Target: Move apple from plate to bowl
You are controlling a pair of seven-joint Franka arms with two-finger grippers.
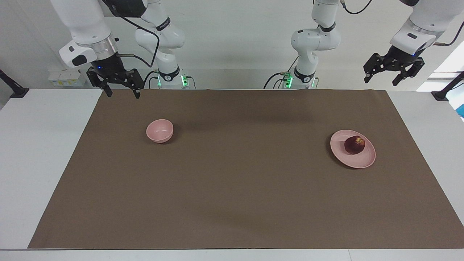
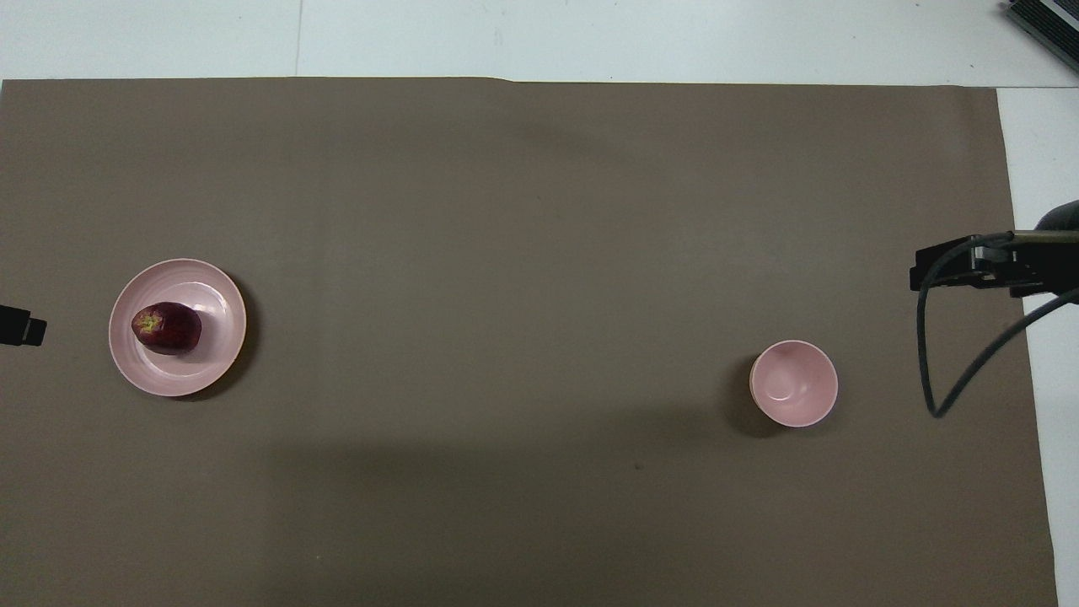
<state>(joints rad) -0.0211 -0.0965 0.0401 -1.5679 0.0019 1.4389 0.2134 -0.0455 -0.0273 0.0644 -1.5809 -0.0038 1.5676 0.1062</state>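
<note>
A dark red apple [image 1: 354, 145] [image 2: 167, 328] with a yellowish patch lies on the wide pale pink plate [image 1: 364, 159] [image 2: 215, 354] toward the left arm's end of the table. The small deep pink bowl [image 1: 160, 131] [image 2: 794, 384] stands empty toward the right arm's end. My left gripper [image 1: 381, 78] hangs open in the air above the table's edge at the left arm's end, apart from the plate. My right gripper [image 1: 123, 95] hangs open, holding nothing, over the mat's edge at the right arm's end, apart from the bowl. In the overhead view only small parts of the arms show.
A brown mat [image 1: 232, 181] [image 2: 523, 253] covers most of the white table [image 1: 40, 145]. A black clamp post [image 1: 444, 92] stands at the table corner near the left arm, another [image 1: 14, 90] near the right arm. A cable [image 2: 936, 354] loops down from the right arm.
</note>
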